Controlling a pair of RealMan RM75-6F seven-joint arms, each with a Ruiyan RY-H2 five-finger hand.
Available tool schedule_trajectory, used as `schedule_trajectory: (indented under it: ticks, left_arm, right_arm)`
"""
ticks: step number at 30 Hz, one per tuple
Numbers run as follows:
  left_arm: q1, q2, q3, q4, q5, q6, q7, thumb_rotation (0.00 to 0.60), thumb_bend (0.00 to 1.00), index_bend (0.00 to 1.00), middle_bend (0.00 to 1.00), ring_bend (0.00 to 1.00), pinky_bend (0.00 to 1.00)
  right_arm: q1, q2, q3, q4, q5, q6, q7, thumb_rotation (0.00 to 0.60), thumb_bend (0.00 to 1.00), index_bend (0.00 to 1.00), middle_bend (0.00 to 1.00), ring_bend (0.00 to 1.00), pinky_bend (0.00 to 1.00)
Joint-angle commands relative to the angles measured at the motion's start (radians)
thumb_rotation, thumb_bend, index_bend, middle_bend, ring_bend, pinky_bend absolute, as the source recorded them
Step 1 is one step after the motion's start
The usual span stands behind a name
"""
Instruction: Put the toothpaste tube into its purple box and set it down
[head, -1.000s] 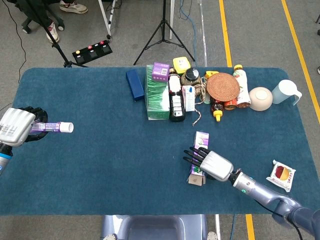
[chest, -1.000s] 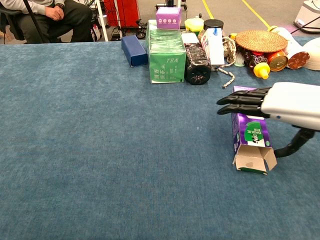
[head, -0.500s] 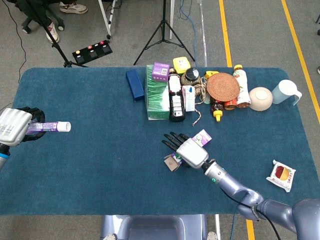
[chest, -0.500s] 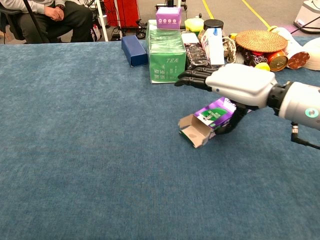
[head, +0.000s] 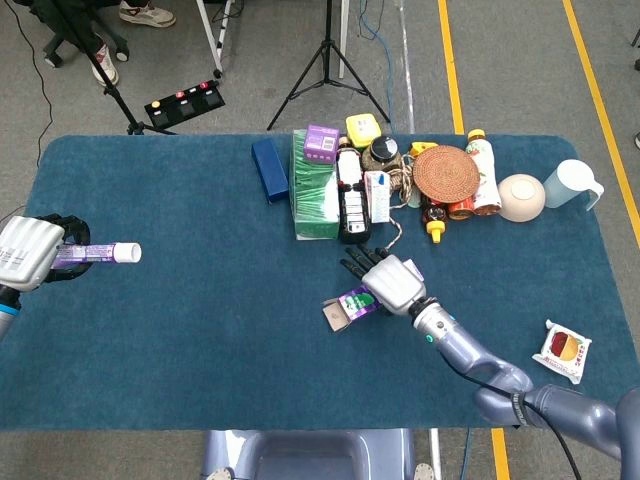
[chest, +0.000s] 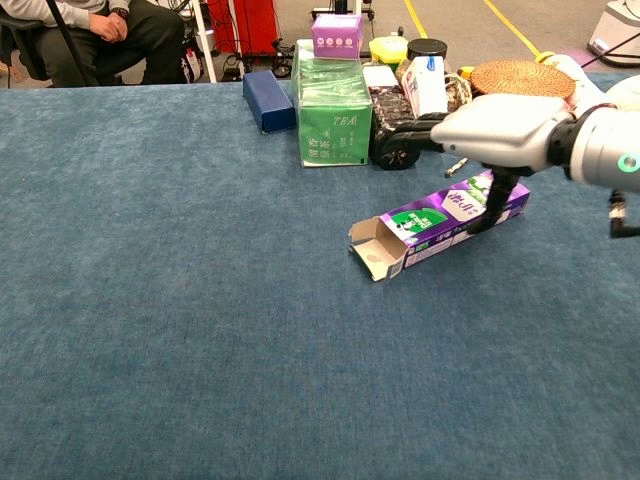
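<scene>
From the head camera, the robot's left hand (head: 33, 252) at nine o'clock grips a slim purple-and-white toothpaste tube (head: 98, 253) with its white cap aimed across the blue felt-covered table (head: 200, 320), seemingly ready for loading, while the right hand (head: 388, 283) near centre touches the long purple cardboard box (head: 352, 303). From the chest camera, that box (chest: 440, 223) lies slantwise on the table, its open flaps facing eight o'clock, apparently toward the tube; its lettering is too small to read, though the green carton (chest: 333, 115) at twelve o'clock says "TEA".
</scene>
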Motion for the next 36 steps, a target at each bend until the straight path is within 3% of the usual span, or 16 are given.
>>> schedule_trajectory:
  ticks: [1,8,21,24,29,36]
  left_arm:
    - [0.000,-0.006,0.001,0.011,-0.002,-0.004,-0.005,0.600,0.32,0.70,0.53,0.52,0.68]
    - [0.000,-0.013,0.001,0.011,0.001,-0.002,-0.003,0.600,0.32,0.70,0.53,0.52,0.68]
    - [-0.005,-0.030,0.001,0.028,-0.016,-0.026,0.009,0.600,0.32,0.70,0.53,0.52,0.68]
    - [-0.005,-0.036,0.002,0.042,-0.018,-0.030,0.000,0.600,0.32,0.70,0.53,0.52,0.68]
    - [-0.003,-0.036,0.002,0.058,-0.016,-0.027,-0.018,0.600,0.32,0.70,0.53,0.52,0.68]
    - [0.001,-0.028,0.011,0.047,0.012,-0.012,-0.039,0.600,0.32,0.70,0.53,0.52,0.68]
  right_arm:
    - [0.011,0.070,-0.003,-0.040,0.077,-0.056,-0.077,0.600,0.00,0.00,0.05,0.03,0.19]
    - [0.022,0.104,-0.040,-0.045,0.153,-0.109,-0.120,0.600,0.00,0.00,0.05,0.04,0.19]
    - [0.046,0.007,-0.070,0.035,0.084,-0.070,-0.033,0.600,0.00,0.12,0.13,0.12,0.22]
    - [0.046,-0.017,-0.076,0.065,0.069,-0.055,-0.013,0.600,0.02,0.21,0.20,0.20,0.26]
    - [0.037,-0.058,-0.084,0.114,0.025,-0.004,0.066,0.600,0.15,0.41,0.40,0.40,0.42]
    - [0.022,-0.064,-0.071,0.104,-0.003,0.082,0.091,0.600,0.28,0.47,0.55,0.57,0.61]
